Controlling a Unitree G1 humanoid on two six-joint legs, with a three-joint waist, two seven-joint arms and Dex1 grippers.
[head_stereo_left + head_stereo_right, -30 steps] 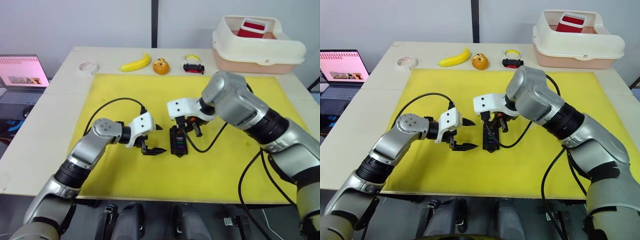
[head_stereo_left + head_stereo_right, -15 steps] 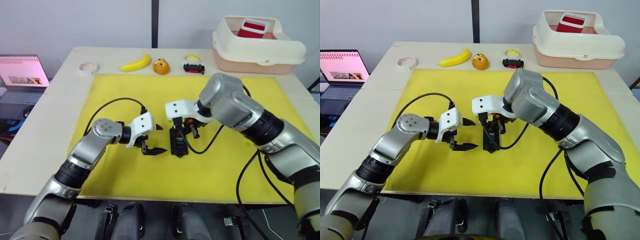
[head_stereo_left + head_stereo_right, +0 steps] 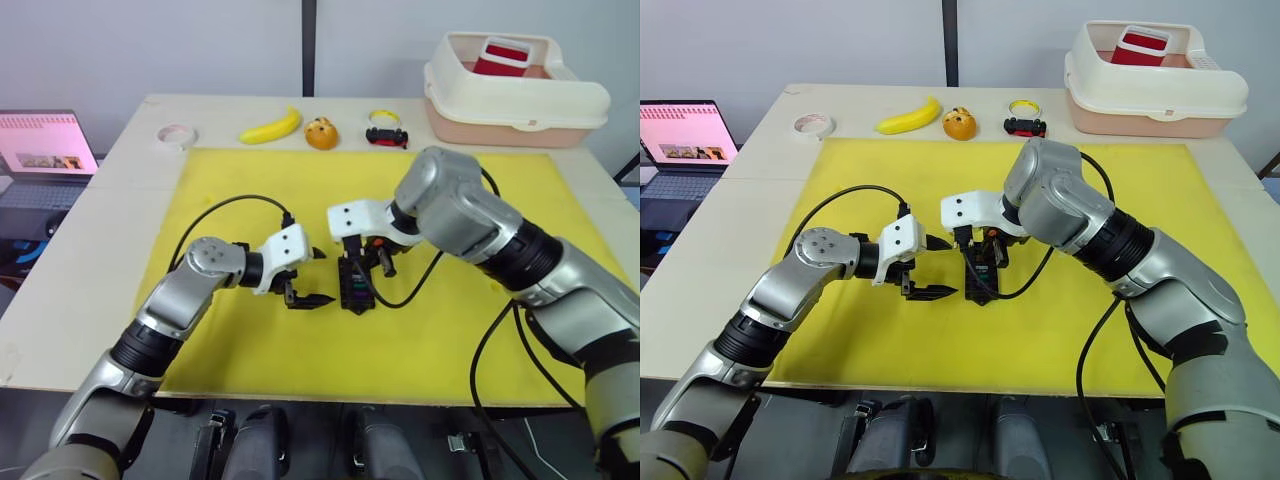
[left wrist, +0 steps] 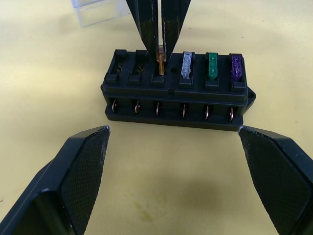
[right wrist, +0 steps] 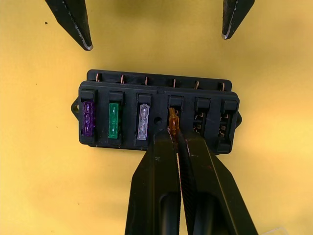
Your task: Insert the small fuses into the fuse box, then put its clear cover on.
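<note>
The black fuse box (image 5: 156,115) lies on the yellow mat (image 3: 430,330). A purple fuse (image 5: 88,118), a green one (image 5: 113,120) and a pale grey one (image 5: 143,122) sit in its slots. My right gripper (image 5: 173,128) is shut on an amber fuse (image 4: 160,59), whose lower end is in the fourth slot; the two slots beyond it are bare. My left gripper (image 4: 173,147) stands open just left of the box, its fingers pointing at it without touching. The clear cover (image 4: 98,9) lies on the mat to the right of the box.
Along the table's back edge lie a tape roll (image 3: 177,133), a banana (image 3: 271,126), an orange toy (image 3: 321,133) and a black-and-red toy car (image 3: 387,135). A cream lidded bin (image 3: 515,90) stands back right. A laptop (image 3: 45,150) sits off the table's left side.
My right gripper has shifted slightly left and lower over the fuse box with the amber fuse. The left gripper has stayed open in place.
</note>
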